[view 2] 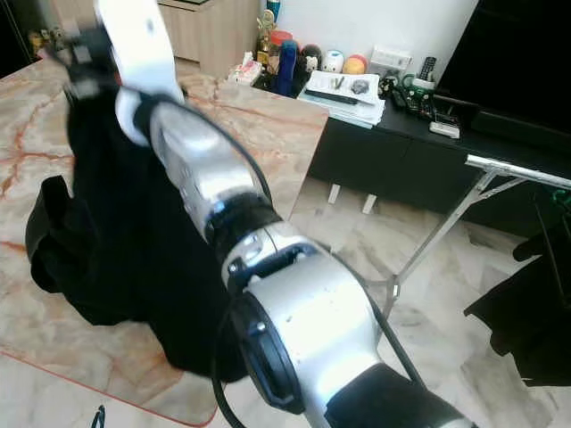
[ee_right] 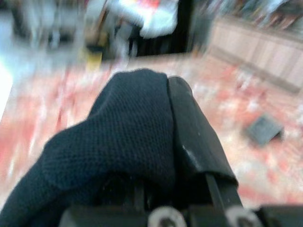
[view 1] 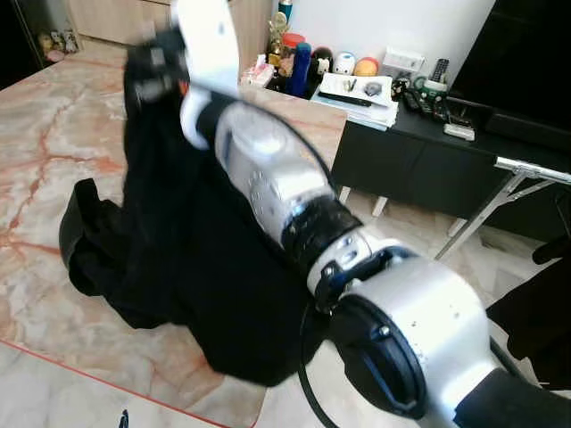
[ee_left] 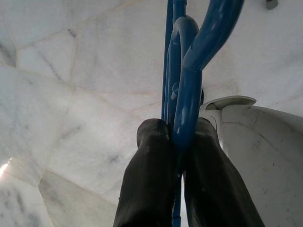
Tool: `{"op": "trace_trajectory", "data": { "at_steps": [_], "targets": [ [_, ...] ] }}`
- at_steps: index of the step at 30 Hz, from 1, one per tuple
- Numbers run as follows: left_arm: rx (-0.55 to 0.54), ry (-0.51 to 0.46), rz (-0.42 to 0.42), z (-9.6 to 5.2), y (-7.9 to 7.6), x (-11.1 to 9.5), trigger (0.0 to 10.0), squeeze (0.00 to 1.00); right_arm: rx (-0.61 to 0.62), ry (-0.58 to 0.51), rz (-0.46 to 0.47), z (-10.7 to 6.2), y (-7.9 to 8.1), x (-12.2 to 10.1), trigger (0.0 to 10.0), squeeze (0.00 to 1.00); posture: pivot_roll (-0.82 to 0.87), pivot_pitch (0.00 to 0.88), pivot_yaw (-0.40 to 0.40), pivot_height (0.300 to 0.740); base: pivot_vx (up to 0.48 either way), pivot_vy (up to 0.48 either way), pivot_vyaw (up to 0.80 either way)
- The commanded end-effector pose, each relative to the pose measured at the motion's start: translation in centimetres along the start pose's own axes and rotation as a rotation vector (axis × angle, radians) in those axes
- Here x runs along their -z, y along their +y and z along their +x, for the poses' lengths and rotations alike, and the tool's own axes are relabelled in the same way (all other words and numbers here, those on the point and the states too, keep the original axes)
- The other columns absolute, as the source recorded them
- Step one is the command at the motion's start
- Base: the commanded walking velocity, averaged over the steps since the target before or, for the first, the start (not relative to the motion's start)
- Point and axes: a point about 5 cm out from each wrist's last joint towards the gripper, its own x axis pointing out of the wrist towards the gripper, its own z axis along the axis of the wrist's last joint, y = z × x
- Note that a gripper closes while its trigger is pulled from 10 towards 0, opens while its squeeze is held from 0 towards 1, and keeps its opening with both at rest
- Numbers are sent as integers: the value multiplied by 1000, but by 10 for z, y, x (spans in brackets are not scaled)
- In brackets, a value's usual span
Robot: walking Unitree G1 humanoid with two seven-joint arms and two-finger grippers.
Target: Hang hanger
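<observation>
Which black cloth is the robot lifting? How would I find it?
Look at the big marble table with orange veins. A black garment lies heaped near its front edge, and the right hand pulls one end up. Unlike the dark clothes hanging at the drying rack, it lies on the tabletop.

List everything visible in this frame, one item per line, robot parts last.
Garment: one, black, lifted off the marble table, lower part still lying on it.
Table: one, pink-veined marble.
Hanger: one, blue, in left claw above pale floor.
Cabinet: one, black, cluttered top.
Rack: one, silver, at right.
Right claw: shut on garment.
Left claw: shut on hanger.
</observation>
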Motion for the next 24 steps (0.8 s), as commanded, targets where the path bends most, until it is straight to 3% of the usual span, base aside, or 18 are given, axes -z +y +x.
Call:
{"op": "trace_trajectory", "data": {
  "at_steps": [1, 3, 10, 13, 17, 18, 19, 24],
  "targets": [
    [43, 79, 12, -5, -9, 21, 10000, 0, -186, 59, 27, 16, 67, 24, 10000, 0, 120, 159, -140, 740, 0, 0, 0],
    [44, 78, 13, -5, -9, 20, 10000, 0, -207, 91, 41, 15, 75, 32, 10000, 0, 122, 162, -138, 740, 0, 0, 0],
    [44, 84, 16, -6, -5, 23, 10000, 0, -250, 209, -37, 11, 92, 63, 10000, 0, 126, 168, -139, 740, 0, 0, 0],
    [43, 87, 18, -6, -5, 24, 10000, 0, -255, 234, -64, 9, 94, 71, 10000, 0, 127, 168, -139, 740, 0, 0, 0],
    [45, 90, 20, -6, -6, 24, 10000, 0, -221, 265, -27, 6, 93, 81, 10000, 0, 126, 176, -139, 740, 0, 0, 0],
    [45, 90, 20, -6, -6, 24, 10000, 0, -218, 267, -24, 6, 93, 81, 10000, 255, 126, 176, -139, 740, 0, 0, 0],
    [47, 88, 21, -6, -8, 24, 10000, 0, -205, 271, -18, 5, 92, 83, 10000, 953, 127, 177, -138, 740, 0, 0, 0],
    [56, 81, 27, -6, -16, 23, 10000, 0, -158, 262, 28, 5, 86, 82, 10000, 1000, 124, 181, -137, 740, 0, 0, 0]
  ]
}}
